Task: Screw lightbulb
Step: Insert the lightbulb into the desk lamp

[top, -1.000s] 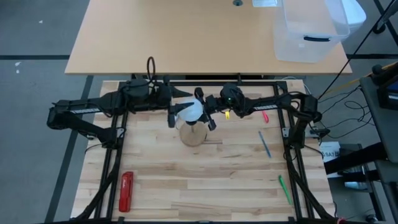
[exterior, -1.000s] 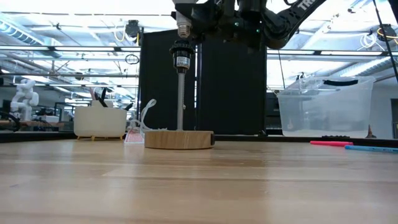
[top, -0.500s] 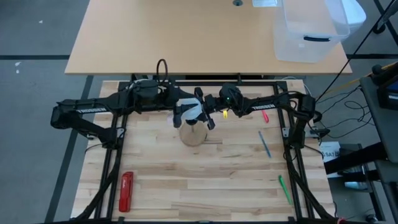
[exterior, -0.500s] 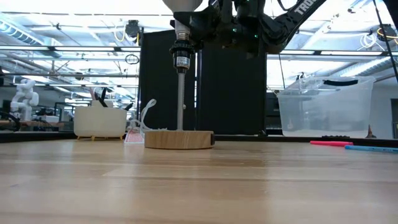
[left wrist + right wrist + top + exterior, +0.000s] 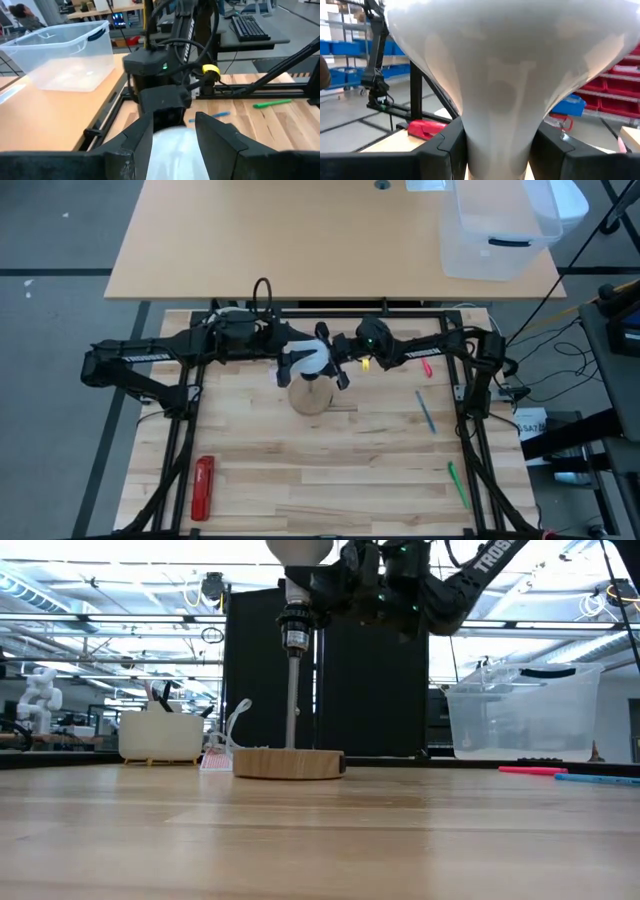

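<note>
The lightbulb [image 5: 312, 358] is white with a frosted dome and hangs over the round wooden disc [image 5: 310, 398]. In the low view its silvery screw base [image 5: 296, 590] meets the top of the black socket [image 5: 294, 632]. The socket stands on a thin rod above the disc [image 5: 288, 762]. My left gripper [image 5: 292, 365] comes from the table's left and is shut on the dome. My right gripper [image 5: 332, 358] comes from the right and is shut on the bulb's neck. Both arms hide parts of the bulb from above. My left gripper has the bulb's dome [image 5: 172, 147] between its two fingers; the dome fills the gap. The fingers come nearly level from the table's left, tipped slightly down. The bulb stands upright, dome up. My right gripper pinches the bulb's tapering neck [image 5: 496, 135] below the dome, one finger on each side. The fingers come about level from the table's right. The bulb is upright, its screw base at the socket's mouth.
A red tool [image 5: 203, 488] lies near the front left. A red pen [image 5: 426, 367], a blue pen [image 5: 426, 412] and a green pen [image 5: 457, 485] lie on the right. A clear plastic bin [image 5: 495, 230] stands on the far table.
My left gripper has moved toward the table's right, and its fingers now stand around the dome. My right gripper has sunk a little with the bulb. The screw base has come down onto the socket's top, and the dome now shows in the low view.
</note>
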Robot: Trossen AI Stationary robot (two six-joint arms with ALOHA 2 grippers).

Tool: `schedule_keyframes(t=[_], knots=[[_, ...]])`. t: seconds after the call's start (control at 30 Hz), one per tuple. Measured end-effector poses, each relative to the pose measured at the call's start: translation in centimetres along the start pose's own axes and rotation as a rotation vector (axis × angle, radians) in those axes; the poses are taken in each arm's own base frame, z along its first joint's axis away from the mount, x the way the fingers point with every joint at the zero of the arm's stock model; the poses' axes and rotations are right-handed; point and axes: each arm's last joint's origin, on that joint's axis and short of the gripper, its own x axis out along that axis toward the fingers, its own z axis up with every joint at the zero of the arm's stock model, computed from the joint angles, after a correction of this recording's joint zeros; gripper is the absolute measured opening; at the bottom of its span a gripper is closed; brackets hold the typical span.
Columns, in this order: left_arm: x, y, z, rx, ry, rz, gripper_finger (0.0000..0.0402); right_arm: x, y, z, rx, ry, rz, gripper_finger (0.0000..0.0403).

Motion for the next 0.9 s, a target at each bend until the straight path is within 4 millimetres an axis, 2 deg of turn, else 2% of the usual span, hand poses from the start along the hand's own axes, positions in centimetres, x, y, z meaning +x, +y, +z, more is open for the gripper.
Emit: schedule_keyframes(t=[0.17,0.7,0.9], knots=[[0.2,-0.1,-0.5,0.001,0.008,-0.001,0.0153,-1.3,0.4,-0.6,-0.001,-0.053,-0.020,0.0153],[2.1,-0.5,-1.3,0.009,0.033,-0.029,0.0153,-0.7,1.0,-0.9,0.016,-0.035,-0.082,0.0153],[2.1,-0.2,-1.4,-0.001,0.045,-0.024,0.0153,-0.5,1.2,-1.0,0.012,-0.025,-0.089,0.0153]])
